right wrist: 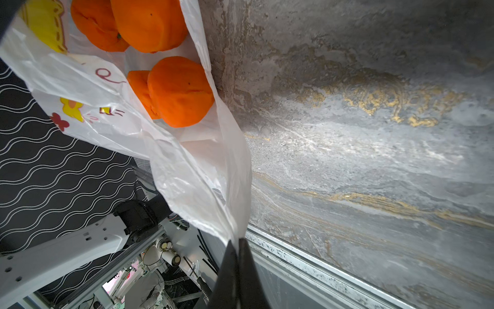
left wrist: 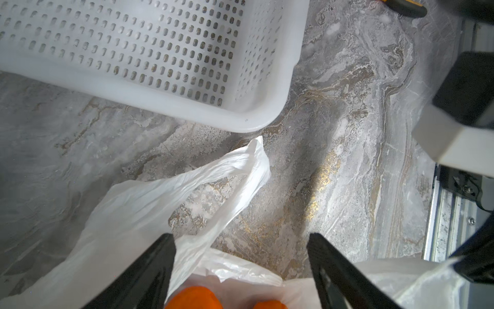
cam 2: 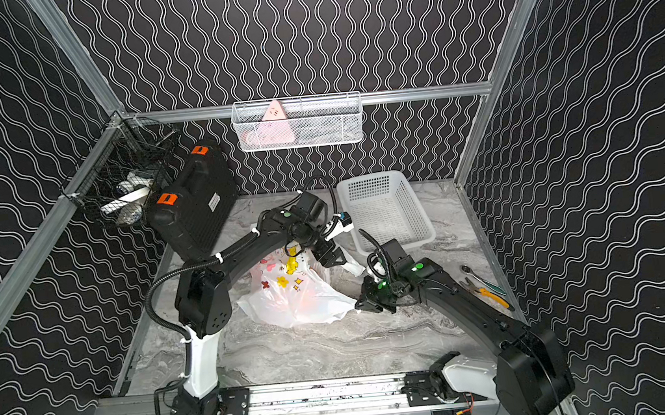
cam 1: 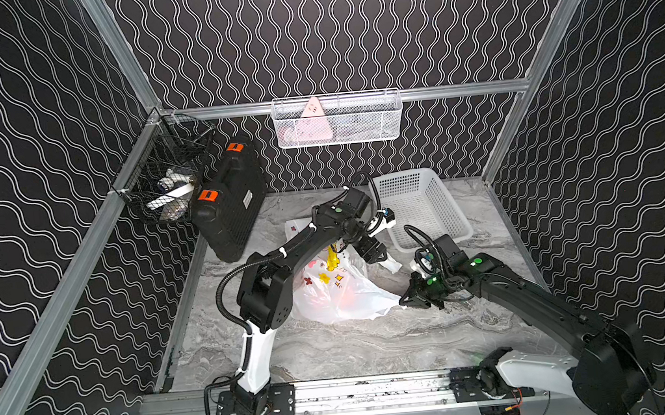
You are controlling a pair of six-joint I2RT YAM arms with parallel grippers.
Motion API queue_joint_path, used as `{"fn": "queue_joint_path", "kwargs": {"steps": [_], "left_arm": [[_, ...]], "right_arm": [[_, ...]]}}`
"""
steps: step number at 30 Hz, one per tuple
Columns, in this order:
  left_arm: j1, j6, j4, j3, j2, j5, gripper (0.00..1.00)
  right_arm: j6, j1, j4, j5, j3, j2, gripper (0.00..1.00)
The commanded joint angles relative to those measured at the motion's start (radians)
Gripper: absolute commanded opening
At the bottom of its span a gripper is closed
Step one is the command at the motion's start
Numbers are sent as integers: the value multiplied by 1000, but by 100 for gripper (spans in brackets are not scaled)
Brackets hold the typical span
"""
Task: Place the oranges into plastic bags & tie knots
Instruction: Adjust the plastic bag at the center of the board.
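The white plastic bag (cam 1: 338, 294) (cam 2: 301, 297) with cartoon print lies crumpled mid-table in both top views. Several oranges (right wrist: 181, 91) sit inside it, and two of them (left wrist: 192, 297) peek out in the left wrist view. My right gripper (cam 1: 406, 298) (right wrist: 236, 240) is shut on a stretched strip of the bag at its near right end, low over the table. Over the bag's far right side my left gripper (cam 1: 376, 256) (left wrist: 240, 236) hangs open, holding nothing. A loose handle strip (left wrist: 240, 171) lies on the table beyond it. No knot shows.
A white perforated basket (cam 1: 421, 209) (left wrist: 149, 58) stands just behind the left gripper. A black case (cam 1: 232, 209) leans at the back left. Pliers (cam 2: 490, 289) lie by the right edge. Wire baskets hang on the left wall (cam 1: 164, 178) and on the back wall (cam 1: 337, 119).
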Motion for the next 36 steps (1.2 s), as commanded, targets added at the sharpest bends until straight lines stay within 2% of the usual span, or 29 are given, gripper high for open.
{"fn": "queue_joint_path", "kwargs": {"steps": [1,9,10,11,23,25,26,27,29,31,36], "left_arm": [[-13,69,-33,31,15,-23,84],[-40,135,43,25,72,-97,85],[-39,144,52,24,82,-118,89],[-40,153,67,21,90,-138,98],[-40,203,226,-16,175,-205,97],[-40,210,223,-9,192,-204,91],[-40,209,219,-4,200,-203,84],[-38,211,214,3,206,-198,76],[-39,211,208,10,216,-194,52],[-38,197,219,7,215,-193,32],[-36,144,256,-6,199,-196,2]], "right_arm": [[15,0,-5,13,-12,-9,0],[48,0,26,4,-55,-9,0],[53,0,41,-4,-58,-2,0],[61,0,54,-12,-59,5,0],[71,0,77,-38,-70,32,0],[66,0,62,-26,-64,27,0],[63,0,53,-21,-61,24,0],[60,1,45,-15,-57,22,0],[52,0,19,6,-39,16,0],[36,0,-12,33,-14,11,0],[-13,-1,-92,107,70,9,0]]}}
